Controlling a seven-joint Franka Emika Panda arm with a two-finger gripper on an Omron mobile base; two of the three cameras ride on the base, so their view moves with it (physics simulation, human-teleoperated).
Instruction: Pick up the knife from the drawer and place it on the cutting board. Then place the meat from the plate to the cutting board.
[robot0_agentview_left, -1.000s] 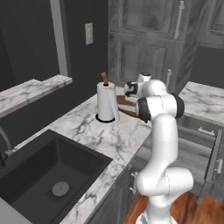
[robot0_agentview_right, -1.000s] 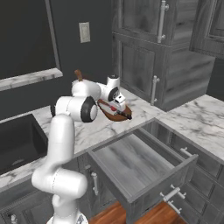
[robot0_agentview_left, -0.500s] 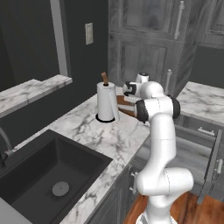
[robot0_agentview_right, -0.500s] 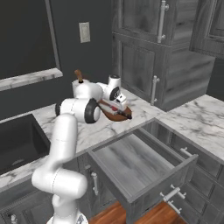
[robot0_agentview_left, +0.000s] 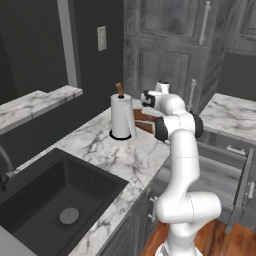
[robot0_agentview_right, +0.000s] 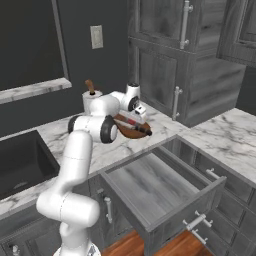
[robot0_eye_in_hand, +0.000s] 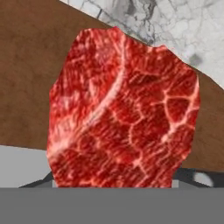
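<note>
The meat (robot0_eye_in_hand: 124, 109) has been brought over the board (robot0_eye_in_hand: 30, 78), beside the knife (robot0_agentview_right: 134, 122); the end effector's (robot0_agentview_right: 141, 111) grip cannot be told.

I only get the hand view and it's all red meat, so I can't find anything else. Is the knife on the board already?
Observer: Yes. In the right base view the knife lies flat on the cutting board.
Operator: Is the drawer shut?
Observer: No. The drawer stands pulled out from under the counter, and I see nothing lying in it.
Operator: What's next to the board?
Observer: A paper towel roll stands upright on the counter, between the board and the sink.
</note>
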